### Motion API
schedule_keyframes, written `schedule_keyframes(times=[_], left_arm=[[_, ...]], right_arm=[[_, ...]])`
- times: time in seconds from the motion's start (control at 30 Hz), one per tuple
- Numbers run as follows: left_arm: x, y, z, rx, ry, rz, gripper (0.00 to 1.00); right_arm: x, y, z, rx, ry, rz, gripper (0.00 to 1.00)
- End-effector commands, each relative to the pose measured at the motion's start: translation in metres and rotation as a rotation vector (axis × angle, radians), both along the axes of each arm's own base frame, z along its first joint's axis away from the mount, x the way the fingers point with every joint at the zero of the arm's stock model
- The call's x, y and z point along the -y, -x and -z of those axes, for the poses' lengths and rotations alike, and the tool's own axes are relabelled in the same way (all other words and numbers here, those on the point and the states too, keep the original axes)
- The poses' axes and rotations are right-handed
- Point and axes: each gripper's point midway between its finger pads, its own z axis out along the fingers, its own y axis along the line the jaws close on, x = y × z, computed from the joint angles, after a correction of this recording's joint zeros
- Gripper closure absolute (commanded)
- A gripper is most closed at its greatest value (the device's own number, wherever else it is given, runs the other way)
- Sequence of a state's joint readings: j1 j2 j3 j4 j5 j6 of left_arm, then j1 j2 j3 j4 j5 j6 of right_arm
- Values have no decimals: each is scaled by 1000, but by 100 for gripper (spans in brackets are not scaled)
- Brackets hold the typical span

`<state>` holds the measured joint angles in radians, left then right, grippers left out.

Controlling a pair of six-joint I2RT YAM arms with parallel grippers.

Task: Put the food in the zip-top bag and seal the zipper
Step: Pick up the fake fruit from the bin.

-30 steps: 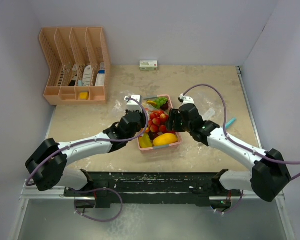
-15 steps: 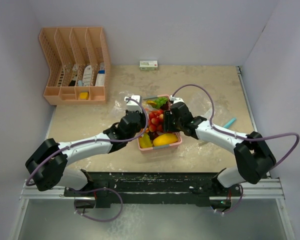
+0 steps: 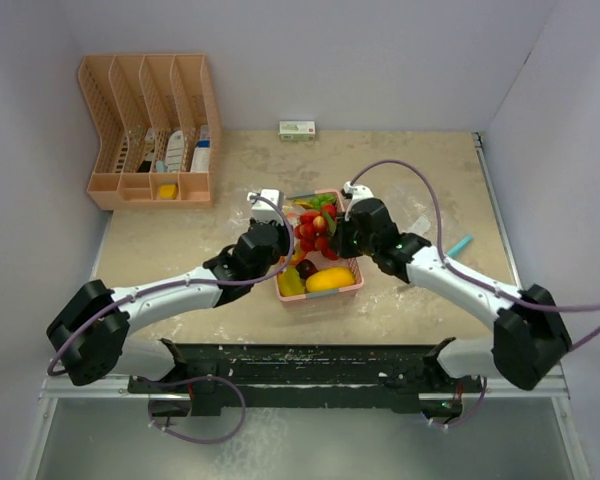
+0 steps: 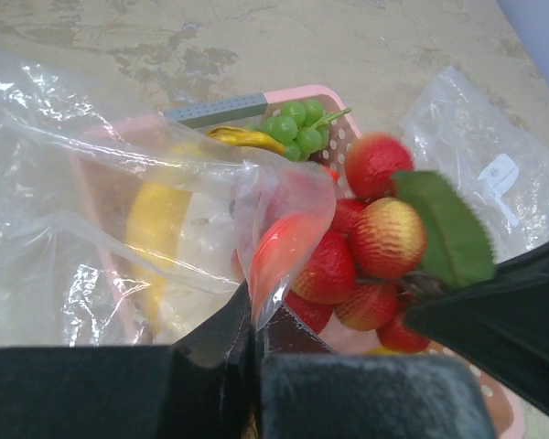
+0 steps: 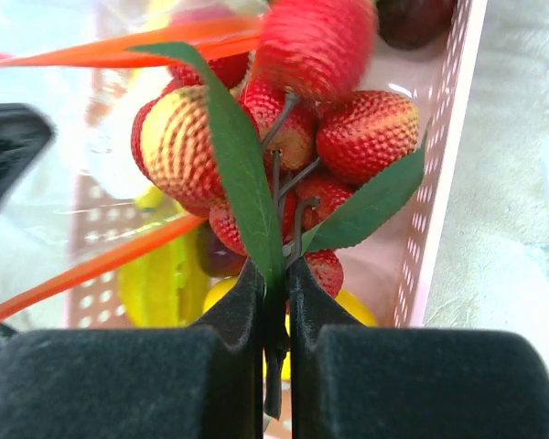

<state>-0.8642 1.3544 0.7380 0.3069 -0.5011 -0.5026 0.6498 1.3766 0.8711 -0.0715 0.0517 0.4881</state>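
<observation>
The right gripper [image 5: 274, 279] has closed on the stem of the red fruit cluster [image 5: 352, 137] above the pink basket [image 5: 442, 174]. The left gripper [image 4: 253, 340] pinches the zip-top bag [image 4: 91, 219] alongside, ready for loading.

Leafy red strawberry cluster [image 5: 361, 135] aloft beside the open, clear zip-top bag [image 4: 82, 210]; mango [image 3: 330, 279], banana [image 3: 290, 283] below.

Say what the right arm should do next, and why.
Probably lift the red fruit bunch clear of the basket and carry it toward the bag: the right gripper is shut on its stem, and the left gripper pinches the bag's edge beside it.
</observation>
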Motion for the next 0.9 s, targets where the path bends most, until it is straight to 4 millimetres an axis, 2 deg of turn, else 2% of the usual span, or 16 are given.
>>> schedule_keyframes(times=[0.0,0.17,0.3,0.47,0.63,0.77,0.87], left_arm=[[1,0,-25,61,47,17,100],[3,-1,-39,94,66,24,100],[16,-2,-54,110,119,65,100],[30,-3,-49,80,144,106,100],[17,-9,-49,105,90,41,100],[7,-15,-61,143,60,-9,100],[7,-17,-73,164,71,-14,100]], right_arm=[[-10,1,-82,194,-106,-94,100],[-8,26,-119,244,-178,-168,100],[-12,39,-146,307,-288,-205,100],[-18,50,-181,378,-420,-233,100],[6,54,-192,390,-348,-163,100],[23,68,-214,437,-337,-154,100],[31,82,-235,497,-375,-169,100]])
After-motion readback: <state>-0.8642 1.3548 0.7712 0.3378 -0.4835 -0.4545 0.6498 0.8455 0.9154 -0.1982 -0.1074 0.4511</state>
